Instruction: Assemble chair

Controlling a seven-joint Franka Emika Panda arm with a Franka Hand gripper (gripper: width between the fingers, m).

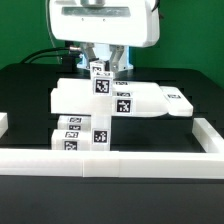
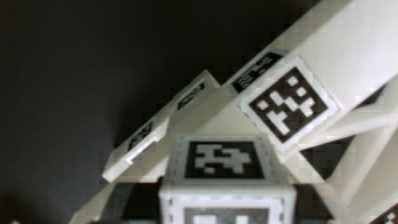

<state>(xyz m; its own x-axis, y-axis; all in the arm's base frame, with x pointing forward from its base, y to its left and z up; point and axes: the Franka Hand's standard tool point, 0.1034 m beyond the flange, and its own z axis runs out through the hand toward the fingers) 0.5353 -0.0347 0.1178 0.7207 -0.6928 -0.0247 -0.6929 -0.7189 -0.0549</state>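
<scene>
In the exterior view my gripper (image 1: 103, 66) hangs at the back centre, shut on the top of an upright white tagged post (image 1: 100, 86). The post stands against a wide flat white chair part (image 1: 135, 101) that carries several tags. Lower white tagged parts (image 1: 78, 134) sit under it, toward the exterior view's left. In the wrist view the gripper (image 2: 222, 212) holds the white tagged post (image 2: 222, 160) between its dark fingers (image 2: 128, 205). A long white tagged part (image 2: 290, 98) runs diagonally beyond it. The post's lower end is hidden.
A white rail (image 1: 110, 160) runs along the front of the black table. White walls stand at the exterior view's right (image 1: 207, 135) and far left (image 1: 3, 124). Black cables (image 1: 45, 55) trail behind the arm on the left.
</scene>
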